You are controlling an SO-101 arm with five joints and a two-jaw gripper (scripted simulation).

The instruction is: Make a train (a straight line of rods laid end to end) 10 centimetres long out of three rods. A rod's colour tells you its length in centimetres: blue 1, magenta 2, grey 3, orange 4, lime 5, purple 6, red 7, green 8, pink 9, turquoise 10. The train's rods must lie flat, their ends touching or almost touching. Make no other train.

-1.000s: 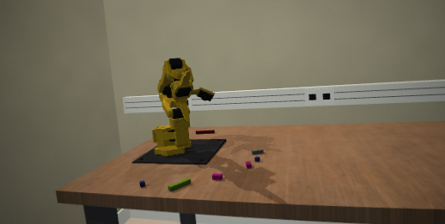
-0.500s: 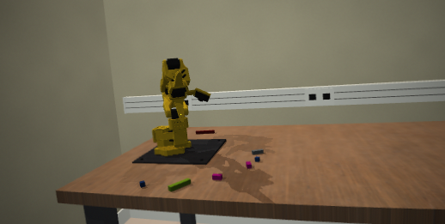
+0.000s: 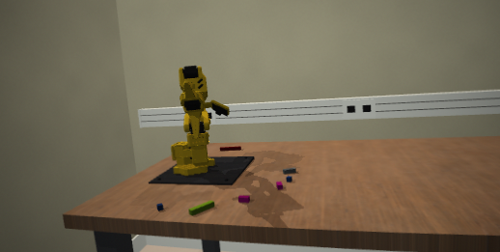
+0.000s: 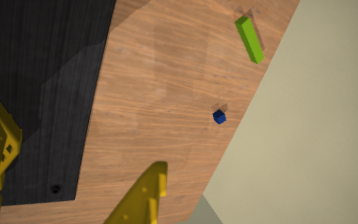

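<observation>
My yellow arm stands folded upright on the black base plate (image 3: 205,170), with the gripper (image 3: 219,108) held high above the table, open and empty. In the wrist view its two yellow jaws show at the left edge and the bottom, wide apart (image 4: 75,170). A lime rod (image 3: 201,208) lies flat near the front edge, also in the wrist view (image 4: 249,39). A blue cube (image 3: 159,207) sits left of it, seen in the wrist view too (image 4: 219,117). Two magenta rods (image 3: 244,198) (image 3: 279,185), a second blue cube (image 3: 289,179) and a grey rod (image 3: 290,170) lie right of the plate. None of the rods touch.
A dark red rod (image 3: 230,148) lies behind the base plate. A white wall rail (image 3: 338,107) runs behind the table. The table's front edge and left corner are close to the lime rod and the blue cube.
</observation>
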